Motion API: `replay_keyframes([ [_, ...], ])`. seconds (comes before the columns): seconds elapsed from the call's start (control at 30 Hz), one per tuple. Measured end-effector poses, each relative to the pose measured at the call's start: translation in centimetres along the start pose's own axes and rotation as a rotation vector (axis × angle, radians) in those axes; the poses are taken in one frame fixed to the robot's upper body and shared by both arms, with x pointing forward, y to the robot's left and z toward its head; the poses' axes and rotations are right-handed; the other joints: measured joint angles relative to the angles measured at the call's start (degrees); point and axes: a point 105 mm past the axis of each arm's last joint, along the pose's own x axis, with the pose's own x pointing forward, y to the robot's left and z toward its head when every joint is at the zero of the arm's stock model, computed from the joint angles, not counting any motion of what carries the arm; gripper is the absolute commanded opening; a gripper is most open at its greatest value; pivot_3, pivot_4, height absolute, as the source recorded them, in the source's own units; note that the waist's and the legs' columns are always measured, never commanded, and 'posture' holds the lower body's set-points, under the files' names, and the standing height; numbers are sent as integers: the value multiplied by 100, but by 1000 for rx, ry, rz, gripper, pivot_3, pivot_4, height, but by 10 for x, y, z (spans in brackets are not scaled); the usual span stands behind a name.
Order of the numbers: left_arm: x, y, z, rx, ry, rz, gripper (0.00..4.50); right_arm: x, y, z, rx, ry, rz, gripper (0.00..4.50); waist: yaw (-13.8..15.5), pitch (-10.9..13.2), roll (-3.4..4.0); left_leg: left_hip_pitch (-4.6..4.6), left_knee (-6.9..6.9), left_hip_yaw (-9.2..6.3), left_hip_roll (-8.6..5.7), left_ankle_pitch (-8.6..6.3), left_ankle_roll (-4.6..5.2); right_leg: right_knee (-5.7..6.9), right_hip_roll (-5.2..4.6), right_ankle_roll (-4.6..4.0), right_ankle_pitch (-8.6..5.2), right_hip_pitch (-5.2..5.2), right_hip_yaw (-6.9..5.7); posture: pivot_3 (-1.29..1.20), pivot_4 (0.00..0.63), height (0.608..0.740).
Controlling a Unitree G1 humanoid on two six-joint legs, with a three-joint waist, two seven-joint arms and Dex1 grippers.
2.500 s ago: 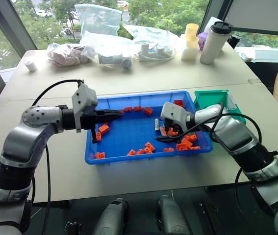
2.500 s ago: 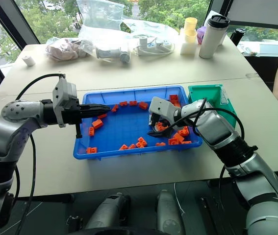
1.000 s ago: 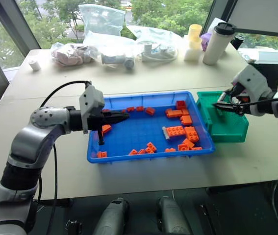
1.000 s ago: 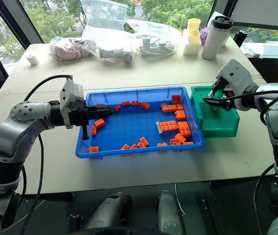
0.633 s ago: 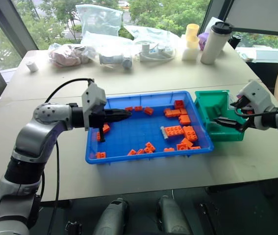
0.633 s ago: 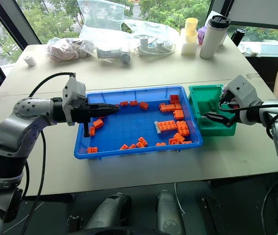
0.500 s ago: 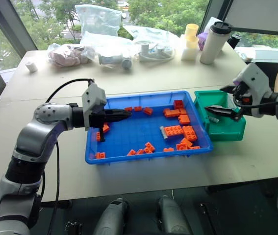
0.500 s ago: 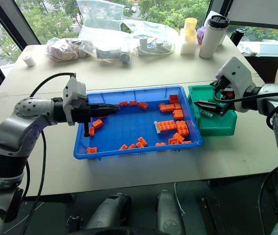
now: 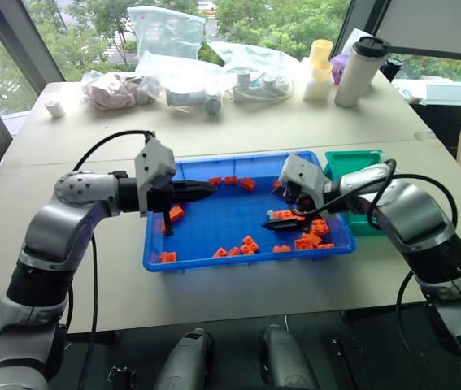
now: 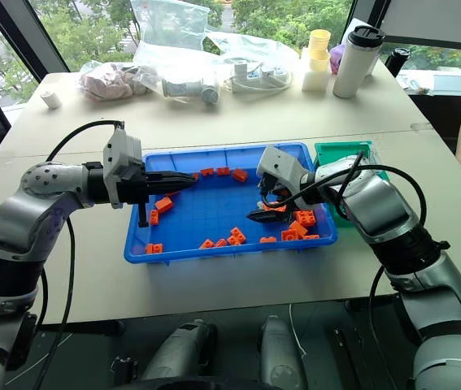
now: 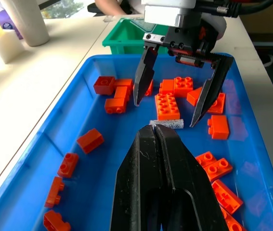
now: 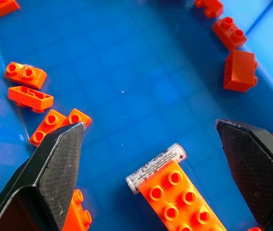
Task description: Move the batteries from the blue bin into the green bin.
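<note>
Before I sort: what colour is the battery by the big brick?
Silver-grey with dark print, the battery; clearest in the right wrist view.

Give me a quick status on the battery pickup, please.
Right gripper open, over the battery. Battery in blue bin, against an orange brick. Left gripper shut, empty.

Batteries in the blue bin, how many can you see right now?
1. The battery lies in the blue bin against a large orange brick, between the open right gripper's fingers. Others may be hidden.

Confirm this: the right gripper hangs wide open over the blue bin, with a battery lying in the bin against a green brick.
Wrong on the colour: the brick is orange, as the right wrist view shows. The right gripper does hang wide open over the blue bin, with the battery lying against that brick.
</note>
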Motion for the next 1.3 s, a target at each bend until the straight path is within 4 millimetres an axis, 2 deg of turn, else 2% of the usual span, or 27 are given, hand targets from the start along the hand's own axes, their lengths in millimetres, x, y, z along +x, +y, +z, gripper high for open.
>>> replay_keyframes([
  [0.07,-1,-1,-2,-8,3,10,0,10,-2,-6,11,32,-2,4476,-1,0,0,0,0,0,0,1,-1,1,0,0,0,-1,0,0,150,740],
  [0.23,-2,-2,-3,-11,6,24,0,19,-5,-19,20,93,-4,4476,4,0,0,0,0,0,-1,2,-4,1,0,0,0,-2,0,0,150,740],
  [0.43,-6,0,-2,-9,10,46,0,20,-7,-27,21,129,1,4476,-1,0,0,0,-1,0,0,1,-2,1,2,0,0,-3,0,0,150,740],
  [0.53,-6,0,-2,-11,11,50,0,19,-5,-26,16,132,13,3674,-1,0,0,0,-1,0,0,1,-2,1,3,0,0,-3,0,0,150,740],
  [0.7,-6,-1,-2,-11,12,54,0,19,-1,-21,-11,124,27,974,-1,0,0,0,-1,-1,0,1,-2,2,3,0,0,-3,0,0,150,740],
  [0.77,-6,-1,-2,-11,12,54,0,19,1,-18,-22,119,31,44,0,0,0,0,-1,-1,0,1,-2,1,2,0,0,-3,0,0,150,740],
  [0.9,-6,-1,-2,-11,12,54,0,20,4,-14,-39,106,38,44,1,0,0,0,-1,0,-1,1,-2,1,2,0,0,-3,0,0,150,740],
  [0.97,-6,-1,-2,-11,12,54,0,19,8,-5,-60,78,41,44,0,0,0,0,-1,-1,0,1,-2,2,2,0,0,-3,0,0,150,740],
  [1.1,-6,-1,-2,-10,12,54,0,6,6,16,-70,12,8,44,2,0,0,0,-1,-2,0,0,0,1,2,0,0,-3,0,0,150,740],
  [1.2,-5,0,-2,-10,11,53,0,-6,2,16,-78,13,-22,44,25,0,0,-1,-1,-2,-2,-4,6,0,-1,0,0,-1,-1,0,150,740],
  [1.3,-4,1,-1,-8,8,52,0,-20,6,8,-87,22,-4,893,27,0,0,0,0,-2,-3,-12,20,-2,-1,0,0,3,-3,0,150,740],
])
